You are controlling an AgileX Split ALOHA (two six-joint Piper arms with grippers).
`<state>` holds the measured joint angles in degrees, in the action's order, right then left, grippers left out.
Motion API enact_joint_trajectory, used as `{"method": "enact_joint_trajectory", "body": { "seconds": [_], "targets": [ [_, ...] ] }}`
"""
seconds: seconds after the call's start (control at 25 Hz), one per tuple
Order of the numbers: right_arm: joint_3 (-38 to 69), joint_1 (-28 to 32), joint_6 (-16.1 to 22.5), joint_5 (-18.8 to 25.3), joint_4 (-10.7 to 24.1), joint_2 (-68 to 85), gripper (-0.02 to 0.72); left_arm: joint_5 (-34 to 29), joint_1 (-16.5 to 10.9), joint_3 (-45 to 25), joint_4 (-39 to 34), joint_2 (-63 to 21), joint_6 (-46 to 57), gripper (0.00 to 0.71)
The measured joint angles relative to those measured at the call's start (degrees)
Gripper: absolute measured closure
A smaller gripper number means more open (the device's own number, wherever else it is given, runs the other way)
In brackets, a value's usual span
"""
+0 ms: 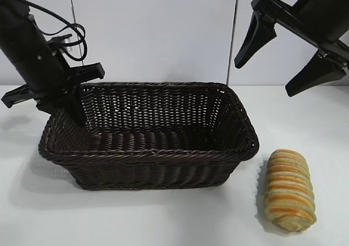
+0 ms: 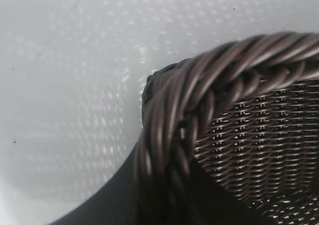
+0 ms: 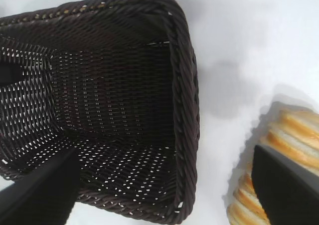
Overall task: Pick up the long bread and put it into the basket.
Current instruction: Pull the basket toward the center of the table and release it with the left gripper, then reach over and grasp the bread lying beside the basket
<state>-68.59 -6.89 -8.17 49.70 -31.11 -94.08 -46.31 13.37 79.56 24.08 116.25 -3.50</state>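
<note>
The right pincer (image 1: 289, 55) hangs high over the table's far right, its two black fingers spread wide with nothing between them. Below it and toward the table's front edge lies the long bread (image 1: 289, 190), on the bare table just beside the basket's right end but not touching it. The loaf's long axis runs roughly from the far edge to the front edge, nearly parallel to the basket's short side. Judged from this, the right arm is much the nearer and must descend toward the front.

The left pincer (image 1: 71, 101) is down at the far-left corner of the basket (image 1: 147, 156), one finger reaching inside the rim. How wide it stands I cannot tell. The basket itself holds nothing.

The right wrist view shows the loaf (image 3: 279, 160) lying off to one side of the open fingers, not between them, which the exterior view also shows. The left wrist view shows only the braided rim (image 2: 169, 125) close up.
</note>
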Motion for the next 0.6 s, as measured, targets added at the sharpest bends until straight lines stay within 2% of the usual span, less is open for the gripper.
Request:
{"method": "enact_joint_trajectory", "body": {
  "seconds": [0.04,0.08,0.16,0.2,0.32,0.6],
  "targets": [
    [0.0,0.0,0.0,0.0,0.0,0.0,0.041,0.0,0.0,0.1,0.3,0.0,0.0,0.381],
    [0.0,0.0,0.0,0.0,0.0,0.0,0.041,-0.1,0.0,0.3,0.5,0.0,0.0,0.244],
    [0.0,0.0,0.0,0.0,0.0,0.0,0.041,-0.9,0.0,1.0,0.6,0.0,0.0,0.110],
    [0.0,0.0,0.0,0.0,0.0,0.0,0.041,-1.6,0.0,1.8,0.4,0.0,0.0,0.079],
    [0.0,0.0,0.0,0.0,0.0,0.0,0.041,-5.1,0.0,5.6,-0.6,0.0,0.2,0.033],
    [0.0,0.0,0.0,0.1,0.0,0.0,0.041,-15.8,0.0,18.5,-6.7,0.0,2.9,0.016]
  ]
}}
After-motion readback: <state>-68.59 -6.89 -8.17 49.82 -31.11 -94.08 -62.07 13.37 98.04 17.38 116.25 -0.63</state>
